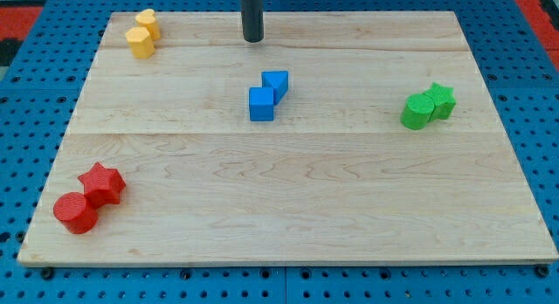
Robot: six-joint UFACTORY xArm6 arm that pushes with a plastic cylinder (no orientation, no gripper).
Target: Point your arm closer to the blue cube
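A blue cube (261, 104) sits near the middle of the wooden board (288, 199), touching a second blue block (276, 83) just above and to its right. My tip (252, 39) is at the view's top, above both blue blocks and apart from them, a little left of the upper blue block.
Two yellow blocks (141, 35) sit at the top left. A green cylinder (417, 112) and a green star (440, 100) sit together at the right. A red star (101, 183) and a red cylinder (75, 213) sit at the bottom left. A blue pegboard (26, 94) surrounds the board.
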